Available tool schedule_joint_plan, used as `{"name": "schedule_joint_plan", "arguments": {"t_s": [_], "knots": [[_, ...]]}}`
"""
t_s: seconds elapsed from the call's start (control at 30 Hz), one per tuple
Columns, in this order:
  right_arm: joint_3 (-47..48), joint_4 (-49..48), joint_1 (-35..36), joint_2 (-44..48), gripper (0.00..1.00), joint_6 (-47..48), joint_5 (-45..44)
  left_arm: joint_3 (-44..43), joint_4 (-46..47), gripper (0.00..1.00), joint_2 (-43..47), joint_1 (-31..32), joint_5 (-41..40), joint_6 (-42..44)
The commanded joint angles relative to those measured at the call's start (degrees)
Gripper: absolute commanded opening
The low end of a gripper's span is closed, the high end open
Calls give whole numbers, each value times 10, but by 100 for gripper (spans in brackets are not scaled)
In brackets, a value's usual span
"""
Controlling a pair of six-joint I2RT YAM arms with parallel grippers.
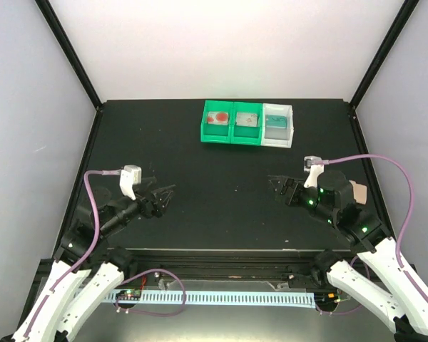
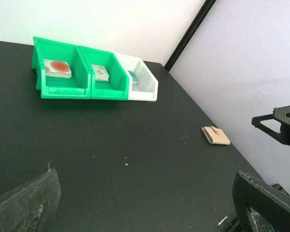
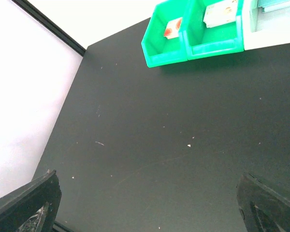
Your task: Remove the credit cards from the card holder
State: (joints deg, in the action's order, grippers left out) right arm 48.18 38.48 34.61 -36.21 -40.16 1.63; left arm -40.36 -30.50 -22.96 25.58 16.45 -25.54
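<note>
Left gripper (image 1: 165, 195) hangs over the left half of the black table (image 1: 221, 171), jaws spread wide, nothing between them and nothing touched. Its wrist camera confirms it: one dark finger (image 2: 24, 205) sits at the bottom left corner, the other at the bottom right, with bare tabletop in the wide gap.

Same story on the right. The right gripper (image 1: 277, 187) points in toward the centre, fingers (image 3: 26, 205) parted to the frame's two lower corners, holding nothing and hovering off the surface.

And the card holder (image 2: 216, 135)? It lies flat near the right edge of the table, folded shut, well apart from both grippers. From overhead only a tan sliver of it peeks out behind the right arm (image 1: 342, 210). The left wrist view shows it whole, while the right wrist camera looks the other way and misses it. With the fold closed, its contents are hidden.

Along the far edge sit the two green bins (image 1: 232, 122), joined side by side, with the white bin (image 1: 278, 127) touching them on the right. The overhead view shows something teal in the white one, and red-marked items in the green pair.
</note>
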Motion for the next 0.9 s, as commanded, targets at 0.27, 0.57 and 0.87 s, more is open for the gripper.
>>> {"name": "schedule_joint_plan", "arguments": {"t_s": [0.27,0.57,0.87], "knots": [[-32,-28,-2,-45,100,-65,-81,28,10,99,8,3,6,26],[-28,-33,-47,-178,100,-112,-235,32,10,99,-66,2,-13,8],[-10,-61,-218,-266,100,-21,-285,33,55,99,-88,2,19,47]]}}
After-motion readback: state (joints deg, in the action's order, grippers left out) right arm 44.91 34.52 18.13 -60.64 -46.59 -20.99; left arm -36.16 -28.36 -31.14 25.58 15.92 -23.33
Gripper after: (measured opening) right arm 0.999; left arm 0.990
